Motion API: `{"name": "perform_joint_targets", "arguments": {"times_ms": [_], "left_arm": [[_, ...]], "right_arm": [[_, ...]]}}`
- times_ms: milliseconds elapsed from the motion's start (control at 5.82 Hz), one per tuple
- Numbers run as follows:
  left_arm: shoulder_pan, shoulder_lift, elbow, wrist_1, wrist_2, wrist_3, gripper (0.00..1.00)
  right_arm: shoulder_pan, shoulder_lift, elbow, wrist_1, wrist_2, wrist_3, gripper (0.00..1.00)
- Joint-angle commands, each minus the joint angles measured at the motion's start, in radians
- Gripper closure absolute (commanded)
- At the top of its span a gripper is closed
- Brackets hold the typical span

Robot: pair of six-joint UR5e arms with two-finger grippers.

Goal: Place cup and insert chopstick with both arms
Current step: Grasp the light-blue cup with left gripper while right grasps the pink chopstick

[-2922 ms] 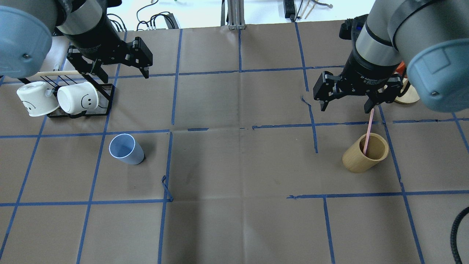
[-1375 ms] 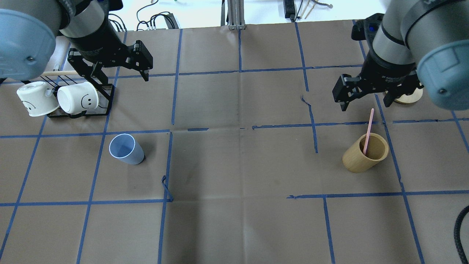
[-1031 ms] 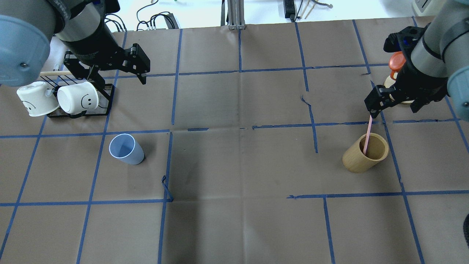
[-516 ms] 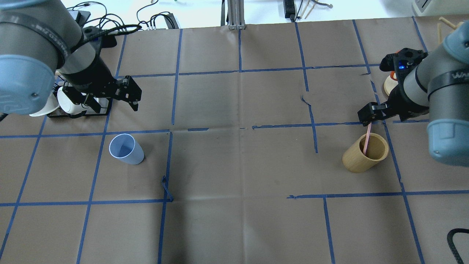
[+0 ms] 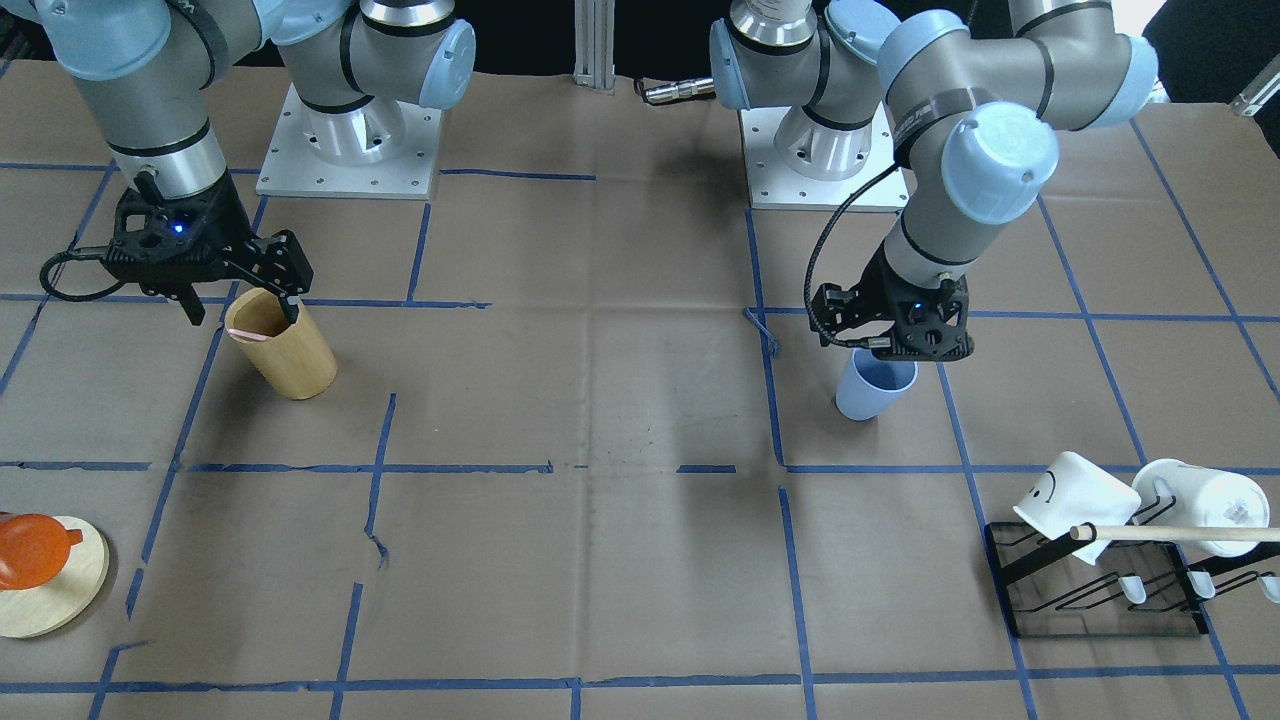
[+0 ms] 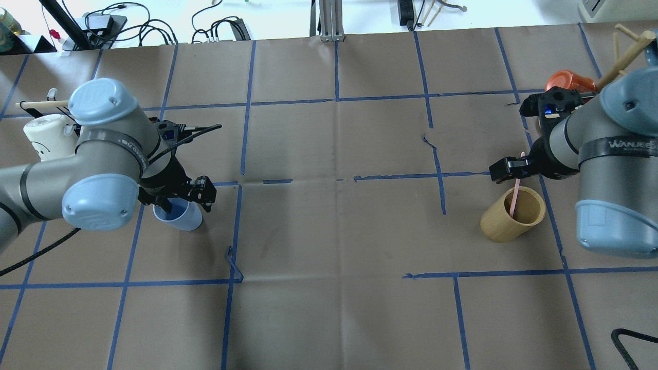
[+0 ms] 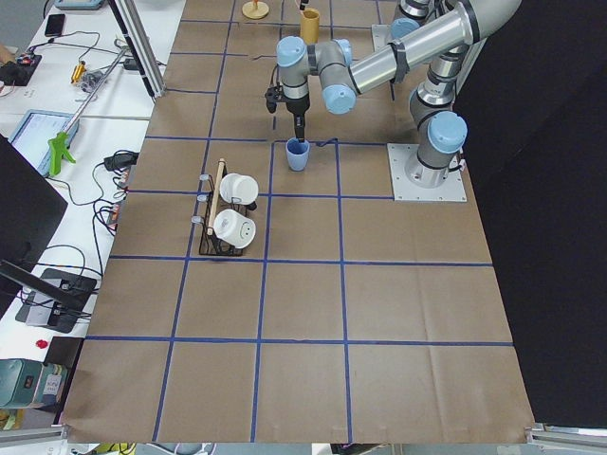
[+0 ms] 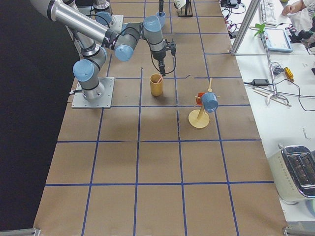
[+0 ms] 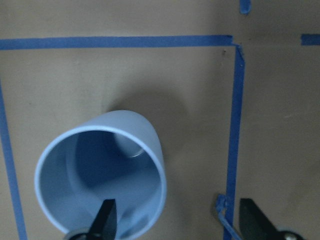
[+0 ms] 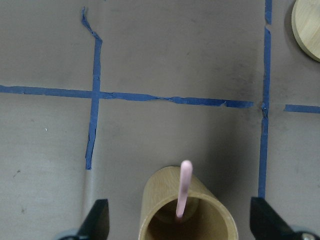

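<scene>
Straddling the rim of the cup (image 9: pixel 100 180) toward the bench's left edge, the left gripper (image 6: pixel 181 201) has jaws apart, one inside. The right gripper (image 5: pixel 240 298), likewise spread, hangs over the holder (image 6: pixel 501 227) with the chopstick (image 10: pixel 184 190), toward the right edge.

**Two arms, two vessels, one to each half of the table (image 6: pixel 334 231)**

On the robot's left half we find the cup (image 5: pixel 868 395) upright. The left gripper (image 9: pixel 180 225) is directly over it, one finger inside the rim and the other outside, toward the table's middle. Beyond the cup, at the left edge, two mugs (image 5: pixel 1075 498) lie tipped on the mug rack (image 5: pixel 1100 620). On the right half the chopstick (image 10: pixel 183 190) leans in the holder (image 6: pixel 506 226), with the right gripper (image 5: pixel 240 308) above and its fingers wide apart either side. The round stand (image 5: pixel 55 595) sits beyond.
</scene>
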Motion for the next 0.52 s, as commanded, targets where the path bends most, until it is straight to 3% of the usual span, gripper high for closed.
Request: {"name": "perform_joint_targets", "arguments": {"times_ms": [0,172,344], "left_arm": [[-0.004,-0.036,-0.034,0.064,-0.001,0.002,0.29],[-0.004,-0.036,-0.029,0.064,-0.002,0.003,0.65],[-0.003,-0.036,-0.025,0.067,-0.003,-0.01,0.88]], "right_arm": [[0.0,0.0,0.003,-0.02,0.001,-0.001,0.2],[0.0,0.005,0.009,-0.088,0.001,-0.005,0.2],[0.0,0.01,0.011,-0.098,0.003,-0.005,0.21]]}}
